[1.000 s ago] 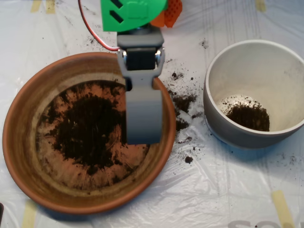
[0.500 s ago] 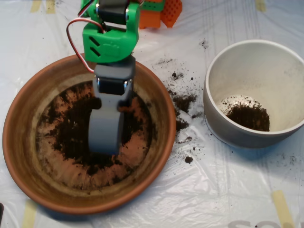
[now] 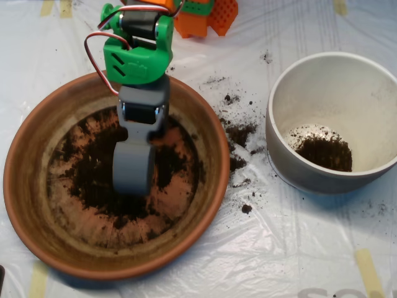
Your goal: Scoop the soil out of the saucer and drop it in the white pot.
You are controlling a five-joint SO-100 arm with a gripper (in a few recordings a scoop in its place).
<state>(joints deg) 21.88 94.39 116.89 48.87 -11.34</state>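
Note:
The terracotta saucer [image 3: 25, 205] fills the left half of the overhead view. Dark soil [image 3: 87, 180] lies spread across its floor, thinner toward the rings. My grey scoop [image 3: 132, 171] points down into the middle of that soil, its tip among the crumbs. Its green arm [image 3: 136, 56] reaches in over the saucer's far rim. The white pot [image 3: 288, 164] stands at the right, apart from the saucer, and a small patch of soil [image 3: 325, 154] lies on its floor.
Spilled soil crumbs [image 3: 239, 133] are scattered on the plastic sheet between saucer and pot. Orange parts [image 3: 211, 15] of the arm's base sit at the top edge. Yellow tape [image 3: 369, 270] marks the sheet at the lower right.
The scoop swung left from the saucer's right side to the middle of the soil. It then shifted slightly further left and lower. The pot's soil is unchanged.

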